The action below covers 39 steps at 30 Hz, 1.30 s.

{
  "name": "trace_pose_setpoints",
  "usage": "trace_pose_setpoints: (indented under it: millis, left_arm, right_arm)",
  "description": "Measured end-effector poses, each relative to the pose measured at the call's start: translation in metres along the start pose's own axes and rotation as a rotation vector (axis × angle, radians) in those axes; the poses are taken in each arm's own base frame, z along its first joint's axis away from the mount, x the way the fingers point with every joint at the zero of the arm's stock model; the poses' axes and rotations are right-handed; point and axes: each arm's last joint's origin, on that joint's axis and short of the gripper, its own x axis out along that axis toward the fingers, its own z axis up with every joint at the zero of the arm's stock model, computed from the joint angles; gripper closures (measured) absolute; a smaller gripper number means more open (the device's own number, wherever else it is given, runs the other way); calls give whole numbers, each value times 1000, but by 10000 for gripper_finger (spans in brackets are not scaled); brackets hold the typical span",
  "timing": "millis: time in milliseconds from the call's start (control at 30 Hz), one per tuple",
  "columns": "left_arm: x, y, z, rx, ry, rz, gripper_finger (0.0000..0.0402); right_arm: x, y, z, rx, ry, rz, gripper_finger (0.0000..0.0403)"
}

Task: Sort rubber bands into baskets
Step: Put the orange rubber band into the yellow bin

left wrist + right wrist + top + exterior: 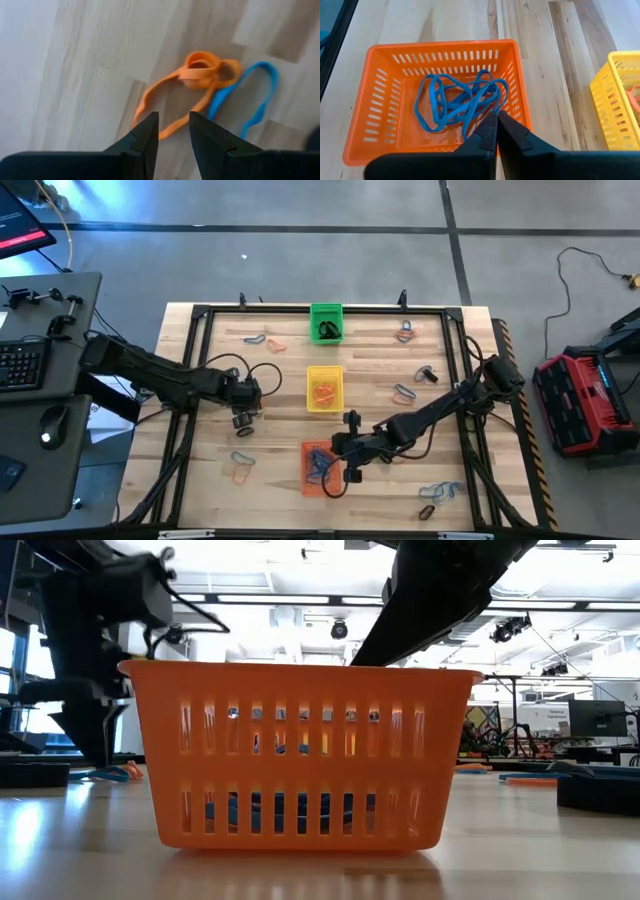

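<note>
the right gripper (pixel 497 131), fingers pressed together and empty, hangs over the orange basket (pixel 380 90), which holds blue bands (pixel 457 102). the left gripper (pixel 173 131), slightly apart, hovers above an orange band (pixel 172 90) crossing a blue band (pixel 255 95) on the table (pixel 75 60). risk: closing there could drag both colours into 1 basket, since the 2 overlap.

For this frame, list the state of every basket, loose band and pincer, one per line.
orange basket: upright, holds blue bands
yellow basket: upright, holds orange bands
green basket: upright, holds black bands
loose orange band: flat on table, touching loose blue band
left pincer: slightly open, empty, above orange band
right pincer: shut, empty, over orange basket
</note>
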Motion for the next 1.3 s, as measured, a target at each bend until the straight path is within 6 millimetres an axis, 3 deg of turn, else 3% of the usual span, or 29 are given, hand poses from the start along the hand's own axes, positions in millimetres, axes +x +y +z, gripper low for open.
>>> trace_pose_setpoints:
  millis: [400, 733, 1133, 1300]
  left_arm:
    - [14, 1, 5, 42, 72, -7, 305]
    - [13, 0, 7, 62, 61, -7, 396]
    - [0, -5, 20, 161, 12, 14, 400]
    - [0, -5, 21, 215, 8, 11, 375]
  right_arm:
    - [0, 0, 0, 3, 0, 0, 403]
    - [0, 0, 0, 0, 0, 0, 403]
    - [-1, 4, -1, -12, 0, 9, 403]
    - [-3, 8, -3, -21, 0, 18, 403]
